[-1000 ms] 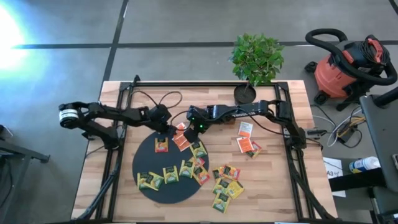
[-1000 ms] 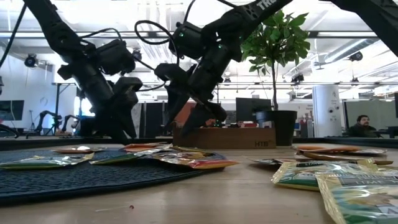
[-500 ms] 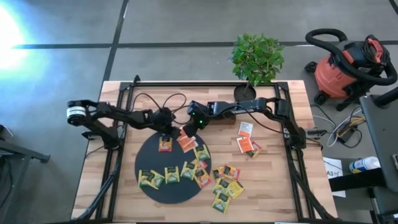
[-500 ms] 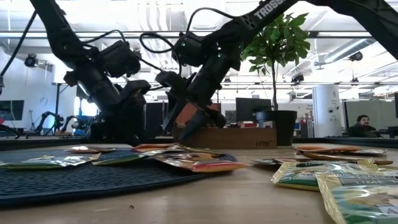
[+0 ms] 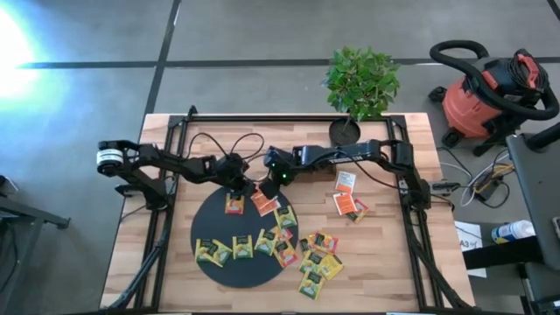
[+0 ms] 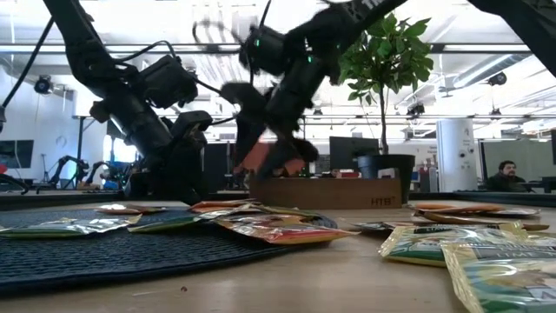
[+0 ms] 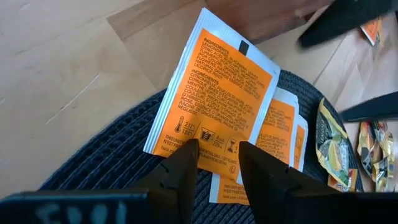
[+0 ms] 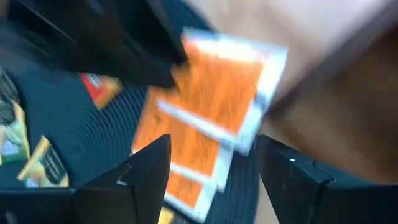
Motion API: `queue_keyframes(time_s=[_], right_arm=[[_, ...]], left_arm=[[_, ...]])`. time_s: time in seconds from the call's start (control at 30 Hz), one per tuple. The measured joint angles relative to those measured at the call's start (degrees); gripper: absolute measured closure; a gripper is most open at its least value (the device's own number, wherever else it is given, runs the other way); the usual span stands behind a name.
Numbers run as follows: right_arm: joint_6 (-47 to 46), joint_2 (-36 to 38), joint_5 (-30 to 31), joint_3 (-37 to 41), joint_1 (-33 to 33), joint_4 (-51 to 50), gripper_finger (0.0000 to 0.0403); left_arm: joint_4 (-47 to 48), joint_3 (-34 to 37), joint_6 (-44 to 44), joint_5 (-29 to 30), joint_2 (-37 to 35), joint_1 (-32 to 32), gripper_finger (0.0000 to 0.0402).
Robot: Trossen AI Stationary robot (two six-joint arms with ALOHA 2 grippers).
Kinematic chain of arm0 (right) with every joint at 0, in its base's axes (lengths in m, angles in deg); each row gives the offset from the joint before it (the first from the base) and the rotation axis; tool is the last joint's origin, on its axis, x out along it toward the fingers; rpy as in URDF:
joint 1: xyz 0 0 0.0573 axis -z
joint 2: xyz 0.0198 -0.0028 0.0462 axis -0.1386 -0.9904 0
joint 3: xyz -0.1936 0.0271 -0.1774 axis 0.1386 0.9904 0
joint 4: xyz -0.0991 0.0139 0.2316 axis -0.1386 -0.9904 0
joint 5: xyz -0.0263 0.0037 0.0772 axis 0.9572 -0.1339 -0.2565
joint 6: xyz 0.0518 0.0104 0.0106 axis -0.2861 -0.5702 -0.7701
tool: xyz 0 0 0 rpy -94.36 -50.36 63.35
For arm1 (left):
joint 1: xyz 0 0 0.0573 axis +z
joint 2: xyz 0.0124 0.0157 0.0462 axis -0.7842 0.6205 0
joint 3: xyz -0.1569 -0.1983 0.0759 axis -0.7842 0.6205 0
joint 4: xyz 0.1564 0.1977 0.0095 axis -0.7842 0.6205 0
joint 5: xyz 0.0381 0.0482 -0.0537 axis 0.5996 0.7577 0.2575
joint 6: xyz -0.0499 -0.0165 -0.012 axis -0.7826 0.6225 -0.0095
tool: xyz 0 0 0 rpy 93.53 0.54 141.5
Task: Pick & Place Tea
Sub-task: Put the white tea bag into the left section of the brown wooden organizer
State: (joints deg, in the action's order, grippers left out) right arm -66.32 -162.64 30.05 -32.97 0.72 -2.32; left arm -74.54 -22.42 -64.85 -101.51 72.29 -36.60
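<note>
One orange tea sachet lies flat, long axis diagonal.

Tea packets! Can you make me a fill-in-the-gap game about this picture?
1. Most tea packets lie on the round ____ mat.
2. The sachet before the left gripper is coloured ____.
3. The right gripper has its fingers ____.

Missing words: black; orange; open
</note>
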Motion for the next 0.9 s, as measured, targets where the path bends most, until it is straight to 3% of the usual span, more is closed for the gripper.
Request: queue_keyframes(time_s=[0.17, 0.33, 0.53, 0.67, 0.9], right_arm=[[6.61, 0.8, 5.5, -0.94, 1.8, -5.5, 0.0175], [8.09, 3.16, 5.9, -0.91, 2.82, -11.08, 0.0175], [-0.61, 7.83, 0.62, 0.55, -2.02, -17.04, 0.0175], [-6.88, 5.78, 0.71, 4.01, -4.97, -16.19, 0.0175], [-11.94, 2.88, 3.5, 8.6, -4.39, -11.15, 0.0175]], left_arm=[[0.08, 0.0, -0.02, 0.03, -0.16, -0.02, 0.0278], [0.26, 0.05, -0.07, 0.02, -0.2, 0.0, 0.0278], [0.27, 0.11, 0.0, 0.07, -0.2, 0.0, 0.0278], [-0.15, 0.16, 0.14, 0.07, -0.2, 0.0, 0.0278], [-0.66, 0.18, 1.29, -0.11, -0.2, -0.64, 0.0278]])
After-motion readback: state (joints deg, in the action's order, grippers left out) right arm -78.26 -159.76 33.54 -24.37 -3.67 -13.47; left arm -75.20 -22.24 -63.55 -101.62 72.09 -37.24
